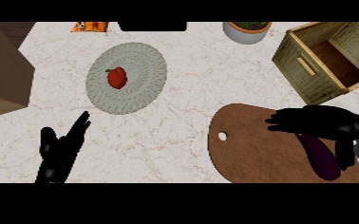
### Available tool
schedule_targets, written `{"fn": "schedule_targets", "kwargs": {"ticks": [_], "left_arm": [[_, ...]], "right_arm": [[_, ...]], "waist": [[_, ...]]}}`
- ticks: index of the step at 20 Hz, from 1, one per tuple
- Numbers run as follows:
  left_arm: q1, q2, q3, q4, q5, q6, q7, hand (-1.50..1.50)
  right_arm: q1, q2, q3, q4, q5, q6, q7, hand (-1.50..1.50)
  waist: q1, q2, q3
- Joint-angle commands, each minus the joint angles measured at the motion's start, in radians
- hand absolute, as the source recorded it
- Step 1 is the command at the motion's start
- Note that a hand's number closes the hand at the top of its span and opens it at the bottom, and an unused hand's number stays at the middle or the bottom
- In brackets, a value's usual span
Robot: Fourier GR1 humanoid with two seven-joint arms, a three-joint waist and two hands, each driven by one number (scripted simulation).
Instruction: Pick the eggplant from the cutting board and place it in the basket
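A dark purple eggplant [320, 157] lies on the brown cutting board [252, 147] at the lower right. My right hand [319, 122] hovers over the eggplant's upper end with its fingers stretched out to the left; whether they touch it is hidden. The woven basket [298, 61] stands at the upper right, tilted, its brown inside showing. My left hand [61, 149] rests open at the lower left, fingers pointing up and to the right.
A grey-green round plate [144, 76] holds a red pepper [116, 77] at centre left. A grey pot with a plant [246, 31] sits at the top, an orange packet [89, 26] at the top left. A brown box [13, 76] fills the left edge.
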Motion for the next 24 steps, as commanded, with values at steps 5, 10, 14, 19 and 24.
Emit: {"fn": "schedule_targets", "kwargs": {"ticks": [5,10,14,19,24], "left_arm": [[-0.013,0.024,0.051,0.038,0.031,-0.039,0.082,0.0],[0.054,-0.026,0.004,0.009,-0.017,-0.002,0.058,0.0],[-0.012,-0.033,0.016,0.078,-0.053,0.009,0.038,0.0],[0.055,-0.03,0.053,0.052,-0.021,0.005,0.019,0.0],[0.102,-0.024,0.076,0.036,-0.02,0.026,0.025,0.0]], "right_arm": [[0.042,0.031,-0.024,0.056,0.06,-0.03,-0.078,-1.5],[0.034,0.022,-0.036,-0.034,0.089,-0.079,-0.114,1.5],[0.041,0.05,-0.064,0.068,0.139,-0.188,-0.187,1.5],[0.174,0.042,-0.131,-0.124,0.114,-0.138,0.149,1.5],[0.276,0.034,-0.224,-0.293,0.093,-0.139,0.441,1.5]], "waist": [[-0.006,0.01,-0.011],[-0.007,0.007,-0.011],[-0.006,0.011,-0.01],[-0.058,-0.005,-0.014],[-0.113,-0.019,-0.017]]}}
